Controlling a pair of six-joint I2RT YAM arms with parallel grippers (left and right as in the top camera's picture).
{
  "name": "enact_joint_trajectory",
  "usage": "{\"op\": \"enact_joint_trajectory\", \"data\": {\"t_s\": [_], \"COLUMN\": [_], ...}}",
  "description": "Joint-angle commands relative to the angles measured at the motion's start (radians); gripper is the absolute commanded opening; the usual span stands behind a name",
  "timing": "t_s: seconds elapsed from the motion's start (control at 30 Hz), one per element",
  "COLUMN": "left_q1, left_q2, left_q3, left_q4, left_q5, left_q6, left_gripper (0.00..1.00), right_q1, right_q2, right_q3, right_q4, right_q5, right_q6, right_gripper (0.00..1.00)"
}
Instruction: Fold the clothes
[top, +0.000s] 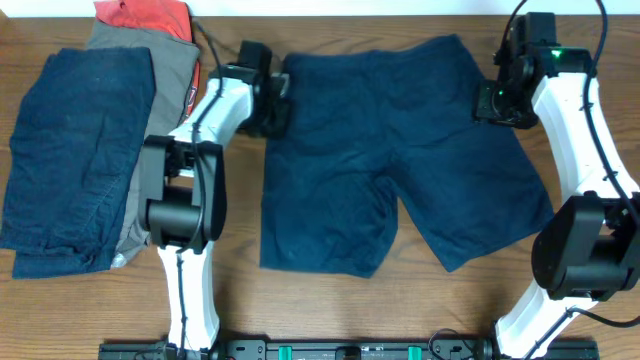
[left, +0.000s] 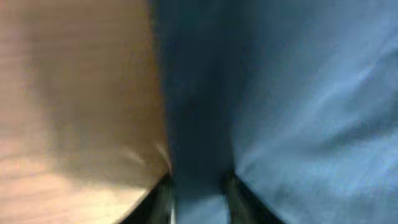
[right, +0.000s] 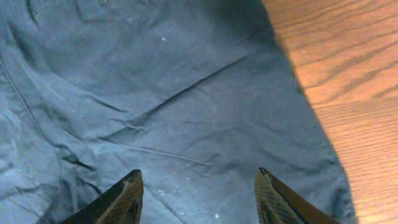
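Note:
Dark navy shorts (top: 390, 150) lie spread flat mid-table, waistband at the far side and legs toward the front. My left gripper (top: 272, 105) is at the shorts' left waist edge. In the blurred left wrist view its fingers (left: 199, 193) are close together with the blue cloth (left: 298, 93) between them. My right gripper (top: 492, 100) hovers over the shorts' right side near the waistband. In the right wrist view its fingers (right: 198, 177) are spread wide and empty above the wrinkled cloth (right: 155, 81).
A stack of folded clothes lies at the left: a navy garment (top: 75, 150), a grey one (top: 150, 70) and a red-orange one (top: 145, 14) at the far edge. Bare wooden table (top: 330, 300) shows in front of the shorts.

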Motion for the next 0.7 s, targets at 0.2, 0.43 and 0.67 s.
{"op": "enact_joint_trajectory", "data": {"t_s": [0.2, 0.43, 0.67], "left_q1": [0.029, 0.031, 0.048], "left_q2": [-0.13, -0.176, -0.344], "left_q3": [-0.011, -0.01, -0.01], "left_q4": [-0.333, -0.369, -0.265], "left_q5": [-0.008, -0.012, -0.069], "left_q6": [-0.074, -0.069, -0.07], "left_gripper": [0.46, 0.46, 0.51], "right_q1": [0.109, 0.192, 0.319], "right_q2": [0.07, 0.172, 0.24], "right_q3": [0.003, 0.003, 0.003], "right_q4": [0.021, 0.042, 0.051], "right_q5": [0.01, -0.078, -0.117], "right_q6": [0.082, 0.094, 0.094], "right_gripper": [0.56, 0.57, 0.58]}}
